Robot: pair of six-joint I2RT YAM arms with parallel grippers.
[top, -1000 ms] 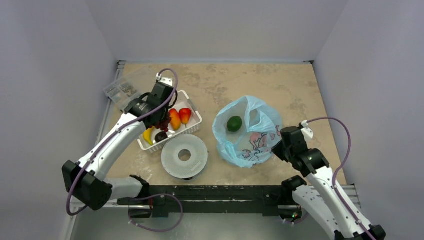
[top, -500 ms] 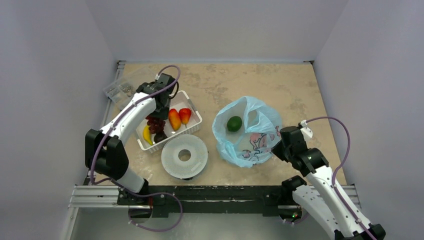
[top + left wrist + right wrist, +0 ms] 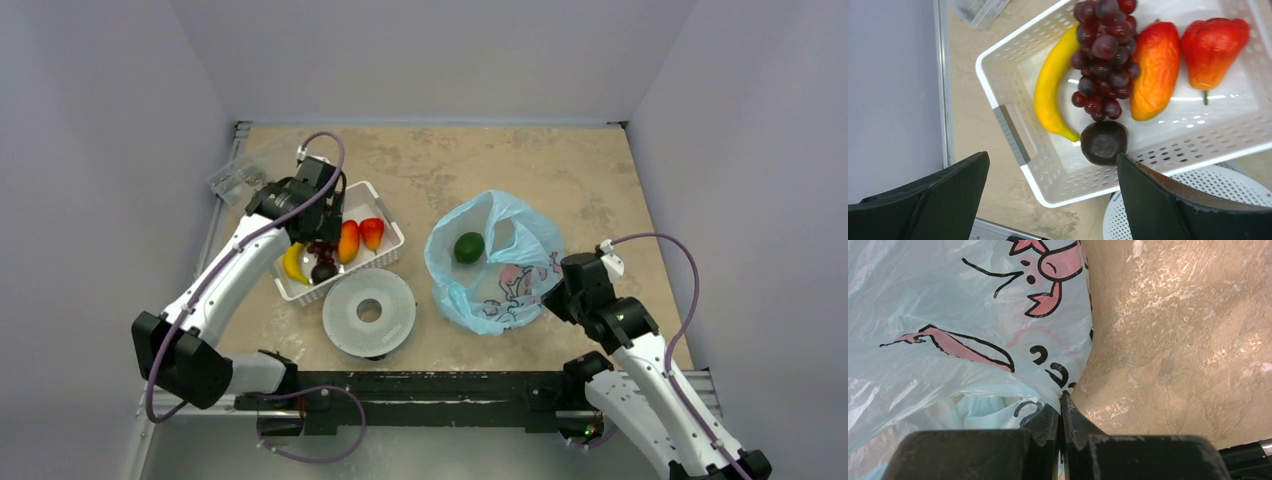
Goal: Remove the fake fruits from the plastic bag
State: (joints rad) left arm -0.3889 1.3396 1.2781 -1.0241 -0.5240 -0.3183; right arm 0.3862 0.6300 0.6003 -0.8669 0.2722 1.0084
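The plastic bag [image 3: 520, 275] lies open at the table's right, light blue with a pink print [image 3: 948, 315]. A green round fruit [image 3: 468, 247] sits inside it. My right gripper [image 3: 556, 295] is shut on the bag's near right edge, the film pinched between its fingertips [image 3: 1061, 402]. The white basket [image 3: 360, 272] holds a yellow banana [image 3: 1050, 95], dark purple grapes [image 3: 1105, 55], an orange-red mango [image 3: 1154, 67], a red piece [image 3: 1213, 45] and a dark round fruit [image 3: 1104, 142]. My left gripper [image 3: 312, 222] hangs open above the basket's near left corner [image 3: 1052, 160], holding nothing.
A round white perforated disc [image 3: 345, 320] lies just in front of the basket, and its edge shows in the left wrist view [image 3: 1238, 190]. A clear plastic box [image 3: 240, 178] stands at the back left by the table's metal edge. Grey walls enclose the table.
My left gripper has opened and let go of the grapes, which now lie in the basket. It has drawn back slightly over the basket. The right arm and the bag have not moved.
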